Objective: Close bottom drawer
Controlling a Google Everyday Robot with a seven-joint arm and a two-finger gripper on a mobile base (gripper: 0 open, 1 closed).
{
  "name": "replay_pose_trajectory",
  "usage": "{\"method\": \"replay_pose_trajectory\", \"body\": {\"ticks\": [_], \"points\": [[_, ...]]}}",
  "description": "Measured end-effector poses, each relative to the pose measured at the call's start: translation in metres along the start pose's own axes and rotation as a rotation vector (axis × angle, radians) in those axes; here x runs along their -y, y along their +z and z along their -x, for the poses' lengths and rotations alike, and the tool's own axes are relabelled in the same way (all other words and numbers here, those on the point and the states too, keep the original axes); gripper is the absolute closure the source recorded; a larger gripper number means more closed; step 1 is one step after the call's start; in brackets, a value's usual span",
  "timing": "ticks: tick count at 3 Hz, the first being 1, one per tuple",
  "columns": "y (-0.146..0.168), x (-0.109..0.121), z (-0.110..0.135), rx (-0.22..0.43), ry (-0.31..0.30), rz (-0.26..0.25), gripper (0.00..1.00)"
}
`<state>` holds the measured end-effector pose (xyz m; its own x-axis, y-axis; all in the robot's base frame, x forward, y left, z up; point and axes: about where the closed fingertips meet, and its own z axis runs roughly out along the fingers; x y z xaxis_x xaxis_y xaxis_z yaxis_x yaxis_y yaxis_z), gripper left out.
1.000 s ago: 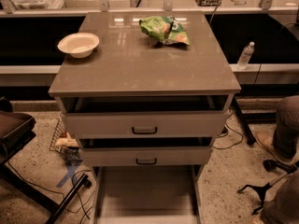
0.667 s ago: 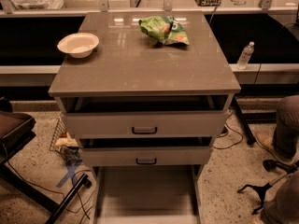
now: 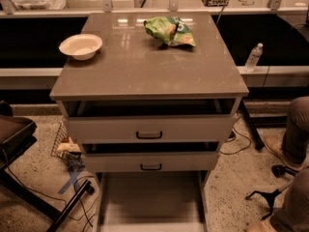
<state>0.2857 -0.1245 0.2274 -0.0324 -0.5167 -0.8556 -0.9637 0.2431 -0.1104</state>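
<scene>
The bottom drawer (image 3: 149, 202) is the lowest pale grey tray of the cabinet. It stands pulled far out toward me, its inside bare, and its front panel is cut off by the lower edge of the camera view. Above it the two upper grey drawers, the top one (image 3: 149, 128) and the middle one (image 3: 150, 161), each with a small black handle, stand slightly out from the cabinet. My gripper and arm are not in view.
On the cabinet top (image 3: 145, 71) are a white bowl (image 3: 80, 46) and a green snack bag (image 3: 170, 31). A water bottle (image 3: 253, 57) stands on the ledge at the right. A person's leg (image 3: 295, 129) is at the right, a dark chair (image 3: 14, 134) and a wire basket (image 3: 65, 141) at the left, and cables on the floor.
</scene>
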Motion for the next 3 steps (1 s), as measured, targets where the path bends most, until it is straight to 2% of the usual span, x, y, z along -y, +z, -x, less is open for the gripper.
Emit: {"method": "replay_pose_trajectory", "body": {"ticks": [1, 2, 3], "points": [[0.027, -0.005, -0.012, -0.117, -0.066, 0.031, 1.0], [0.051, 0.007, -0.035, -0.22, -0.082, 0.027, 1.0], [0.068, 0.025, -0.054, -0.273, -0.069, 0.014, 1.0]]}}
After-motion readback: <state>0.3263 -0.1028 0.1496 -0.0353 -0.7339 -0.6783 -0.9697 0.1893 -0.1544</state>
